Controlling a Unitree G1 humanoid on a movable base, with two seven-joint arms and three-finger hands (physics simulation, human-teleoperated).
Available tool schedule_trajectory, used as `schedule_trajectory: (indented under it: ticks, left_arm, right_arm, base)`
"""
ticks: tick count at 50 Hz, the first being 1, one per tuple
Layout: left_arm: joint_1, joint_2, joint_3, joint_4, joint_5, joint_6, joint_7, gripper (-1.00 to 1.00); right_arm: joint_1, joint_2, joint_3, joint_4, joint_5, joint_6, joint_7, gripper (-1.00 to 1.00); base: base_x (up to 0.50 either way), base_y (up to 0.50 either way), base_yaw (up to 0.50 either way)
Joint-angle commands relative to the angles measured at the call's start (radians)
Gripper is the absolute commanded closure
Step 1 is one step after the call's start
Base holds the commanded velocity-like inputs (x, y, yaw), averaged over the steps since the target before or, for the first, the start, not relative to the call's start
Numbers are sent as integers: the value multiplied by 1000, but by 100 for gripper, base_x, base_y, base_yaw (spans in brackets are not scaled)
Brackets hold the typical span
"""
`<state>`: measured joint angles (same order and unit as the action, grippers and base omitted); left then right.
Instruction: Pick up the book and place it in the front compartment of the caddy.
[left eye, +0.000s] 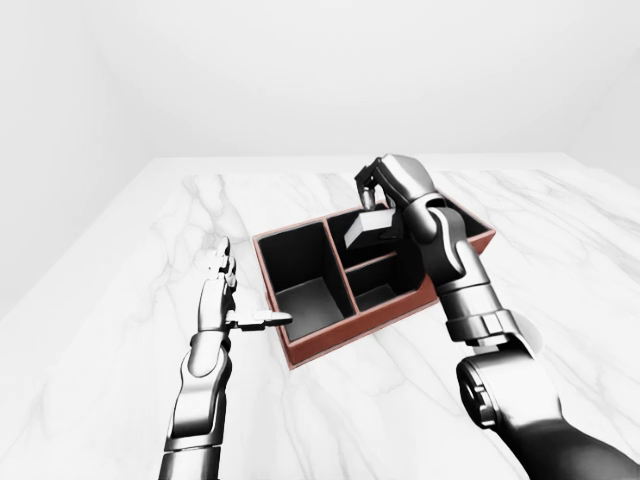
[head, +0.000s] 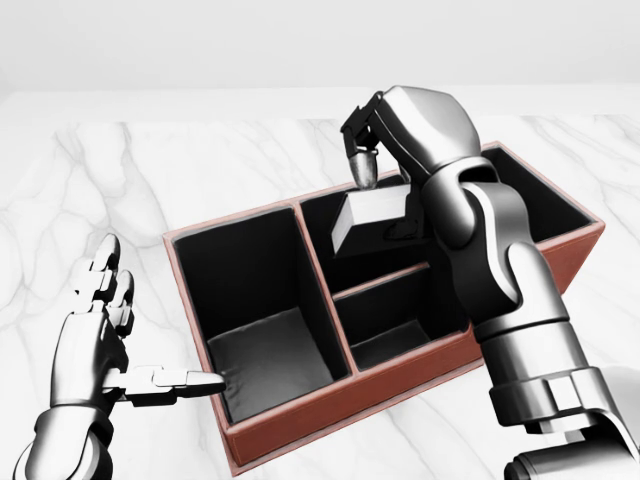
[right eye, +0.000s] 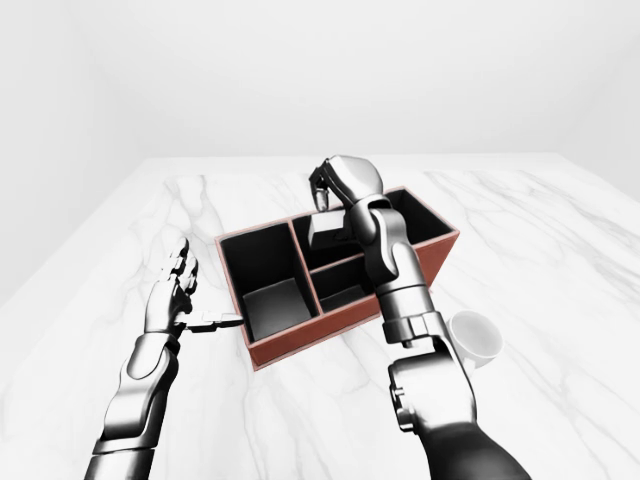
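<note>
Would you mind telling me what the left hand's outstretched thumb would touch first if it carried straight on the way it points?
Most likely the caddy: the left hand has its thumb aimed at the caddy's near-left wall, though depth is hard to judge.

My right robot hand (head: 385, 165): arm reaching up & fwd, wrist bent down, fingers clamped on the book (head: 372, 215). My left robot hand (head: 100, 335): forearm low at head view's left, fingers straight up, thumb out sideways, holding nothing.

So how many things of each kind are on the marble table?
Grey book: 1
Red-brown caddy with black compartments: 1
White cup: 1
Total: 3
</note>
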<state>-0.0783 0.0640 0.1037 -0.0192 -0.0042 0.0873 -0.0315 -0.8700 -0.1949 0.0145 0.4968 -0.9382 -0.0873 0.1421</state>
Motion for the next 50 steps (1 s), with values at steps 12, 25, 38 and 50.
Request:
schedule_trajectory:
  ticks: [12,25,38,50]
  left_arm:
    - [-3,0,-1,9,3,0,3,-100]
    - [-7,1,-1,26,6,0,5,-100]
    - [-7,2,-1,29,6,0,5,-100]
    - [-5,1,0,18,6,0,5,-100]
  right_arm:
    - [-38,1,-1,84,-17,0,-72,100]
    - [-43,16,7,92,-30,0,-74,100]
    - [-55,17,10,123,-37,0,-88,100]
    - [-81,18,15,193,-45,0,-123,100]
  base:
    - [0,0,0]
    - [0,0,0]
    - [0,0,0]
    - [0,0,0]
